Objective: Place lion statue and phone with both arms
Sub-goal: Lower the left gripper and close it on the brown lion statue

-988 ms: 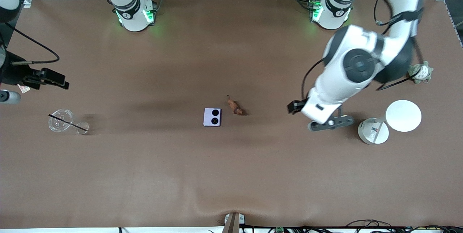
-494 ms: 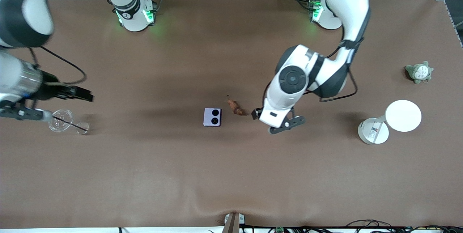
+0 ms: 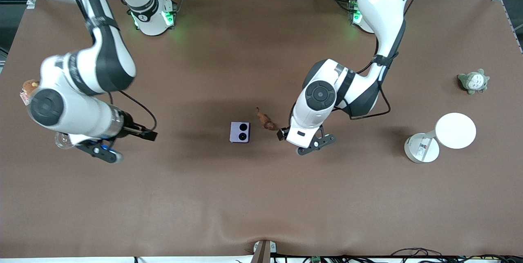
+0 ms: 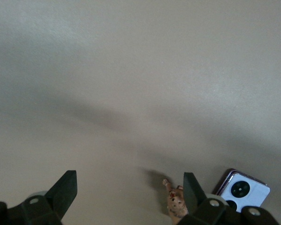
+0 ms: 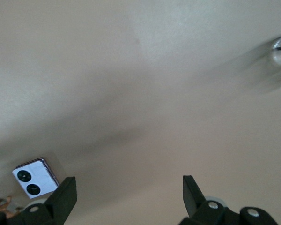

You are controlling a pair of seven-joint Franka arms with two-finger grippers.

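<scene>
Left gripper [image 3: 304, 142]: jaws apart, empty, over mid-table, just beside the lion statue on the side of the left arm's end.
Right gripper [image 3: 102, 148]: jaws apart, empty, toward the right arm's end, well apart from the phone.
Phone [image 3: 240, 132]: flat at the table's middle.
Lion statue [image 3: 266, 121]: just beside the phone, long axis slanting toward the front camera; the left arm is nearer.

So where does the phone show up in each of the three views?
Front view: the phone lies flat mid-table, beside the lion statue.
Left wrist view: at the picture's lower edge, past one finger of the open left gripper.
Right wrist view: near a lower corner.
Shared landmark: the lion statue, beside the phone in all three.
</scene>
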